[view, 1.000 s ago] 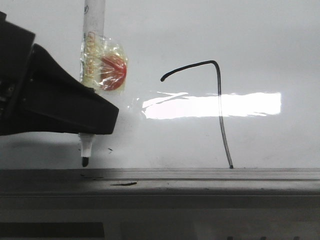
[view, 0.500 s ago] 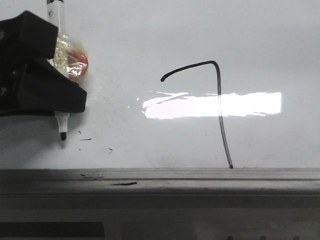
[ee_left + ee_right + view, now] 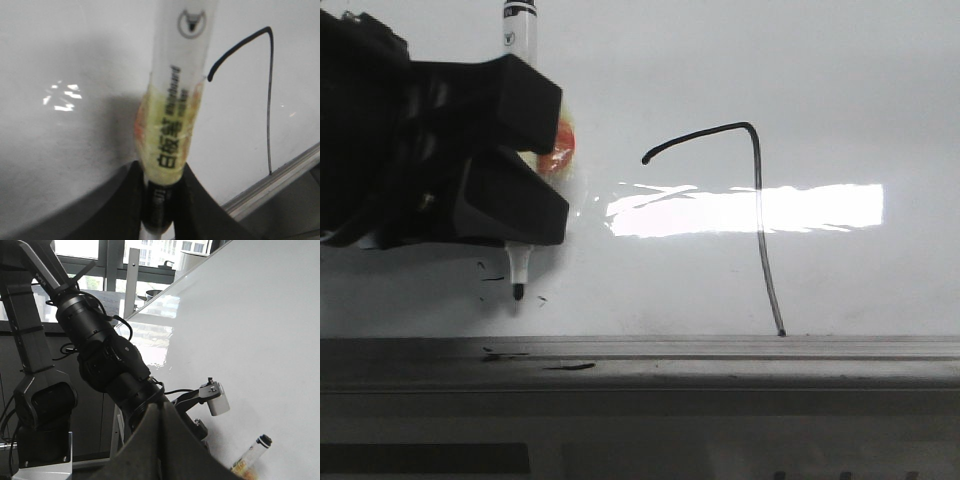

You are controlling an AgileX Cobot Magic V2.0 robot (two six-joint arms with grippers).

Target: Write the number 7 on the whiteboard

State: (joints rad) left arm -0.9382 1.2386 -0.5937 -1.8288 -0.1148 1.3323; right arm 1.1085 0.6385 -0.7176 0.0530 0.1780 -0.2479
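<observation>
The number 7 (image 3: pixel 758 200) is a thin black line on the glossy whiteboard (image 3: pixel 840 80), its downstroke ending at the grey edge strip (image 3: pixel 720 348). It also shows in the left wrist view (image 3: pixel 269 100). My left gripper (image 3: pixel 515 235) is shut on a white marker (image 3: pixel 518 20) wrapped in yellowish tape, left of the 7. The marker's black tip (image 3: pixel 518 294) points down just above the strip. In the left wrist view the marker (image 3: pixel 175 125) sits between the black fingers (image 3: pixel 125 205). My right gripper (image 3: pixel 161 440) is shut and empty, away from the board.
Small black specks and dashes (image 3: pixel 485 272) mark the board near the marker tip, and a dash (image 3: pixel 568 367) lies on the edge strip. In the right wrist view the left arm (image 3: pixel 100 355) and its stand are in front of windows.
My left gripper with the marker went left and up, then came back right and lower. The tip is now near the strip, right of where it began. The 7 is unchanged.
</observation>
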